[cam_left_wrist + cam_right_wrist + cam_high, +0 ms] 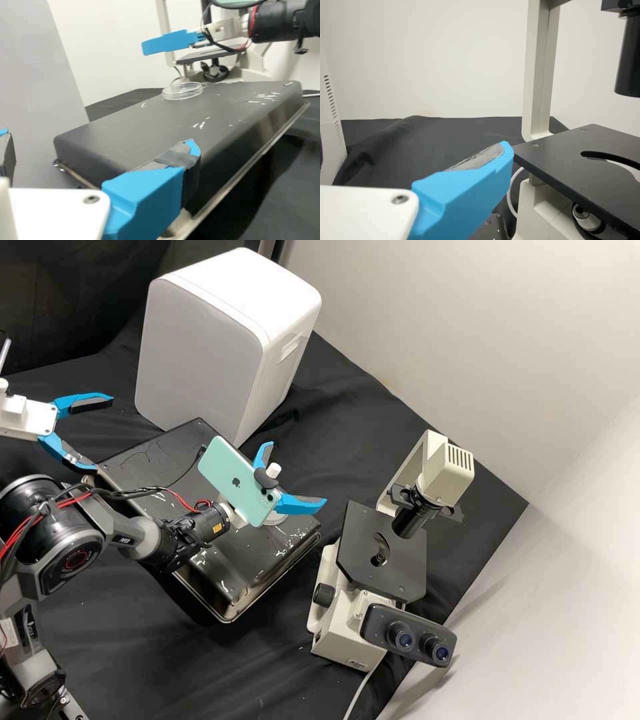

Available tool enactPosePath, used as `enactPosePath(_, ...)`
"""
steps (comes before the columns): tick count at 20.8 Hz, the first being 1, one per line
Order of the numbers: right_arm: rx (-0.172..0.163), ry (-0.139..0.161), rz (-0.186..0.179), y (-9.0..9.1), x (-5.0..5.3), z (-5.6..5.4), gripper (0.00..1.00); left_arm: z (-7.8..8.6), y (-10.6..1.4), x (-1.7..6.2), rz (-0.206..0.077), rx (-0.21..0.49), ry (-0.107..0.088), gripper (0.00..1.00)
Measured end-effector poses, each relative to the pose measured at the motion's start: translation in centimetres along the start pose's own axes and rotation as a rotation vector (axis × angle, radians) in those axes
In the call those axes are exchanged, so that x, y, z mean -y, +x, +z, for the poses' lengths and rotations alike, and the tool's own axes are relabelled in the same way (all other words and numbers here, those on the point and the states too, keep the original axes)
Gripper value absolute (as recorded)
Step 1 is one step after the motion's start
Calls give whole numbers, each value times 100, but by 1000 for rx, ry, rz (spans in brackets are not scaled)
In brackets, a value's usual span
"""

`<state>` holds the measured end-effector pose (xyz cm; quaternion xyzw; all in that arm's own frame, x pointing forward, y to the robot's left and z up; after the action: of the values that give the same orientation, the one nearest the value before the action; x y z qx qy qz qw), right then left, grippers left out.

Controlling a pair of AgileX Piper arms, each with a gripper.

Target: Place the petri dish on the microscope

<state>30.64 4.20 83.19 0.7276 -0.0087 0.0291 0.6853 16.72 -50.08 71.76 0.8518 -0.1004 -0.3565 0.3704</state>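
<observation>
A clear petri dish [183,90] lies on the far end of a black tray [150,130], close to the microscope. The microscope [393,560] stands right of the tray [160,460], and its black stage [383,550] is bare. My right gripper [297,473] hovers open above the tray's microscope end, over the dish; one blue finger [470,185] points toward the stage [585,165]. My left gripper [101,432] is open at the tray's far left end, one finger [150,195] low beside the tray edge. Neither holds anything.
A tall white box appliance [227,340] stands behind the tray. The bench is draped in black cloth, with a white wall on the right. The microscope's eyepieces [417,640] face the front edge, and its condenser head [437,477] overhangs the stage.
</observation>
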Motion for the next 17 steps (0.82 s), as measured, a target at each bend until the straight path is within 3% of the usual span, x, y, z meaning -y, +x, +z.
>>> enactPosePath(7,-2,0,2,0,-1,-2,100,-2,-16,9,-12,46,-36,100)
enactPosePath(10,3,2,-2,-37,18,21,100,-20,-19,8,-12,37,-39,100)
enactPosePath(17,-10,3,4,-348,101,106,100,-23,-20,8,-11,35,-39,100)
